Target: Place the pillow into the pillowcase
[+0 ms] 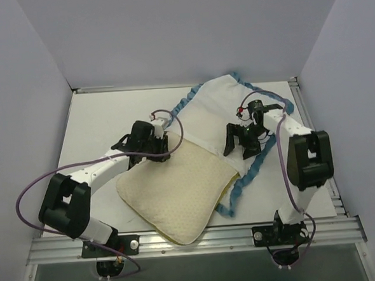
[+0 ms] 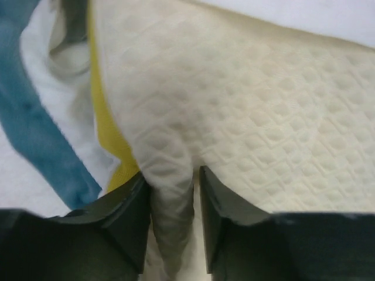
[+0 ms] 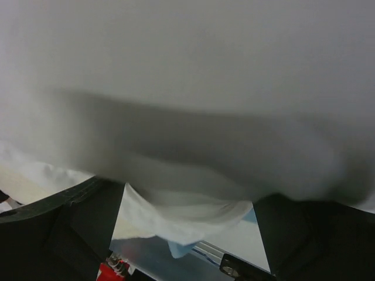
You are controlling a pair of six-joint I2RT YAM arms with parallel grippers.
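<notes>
The pillow [image 1: 171, 192] lies on the table [image 1: 97, 120], its far end inside the pillowcase [image 1: 226, 103].

The far end of the pillow [image 1: 178, 192] lies under the white cloth of the pillowcase [image 1: 226, 103], so its far corners are hidden. In the right wrist view the cloth hangs close to the lens as a grey blur, covering the tips of the fingers [image 3: 76, 228] of the right gripper [image 3: 187, 193]. The bottom edge of the left wrist view cuts off the fingers [image 2: 117, 228] of the left gripper [image 2: 173, 175], and the pillow runs past the top and right edges.
</notes>
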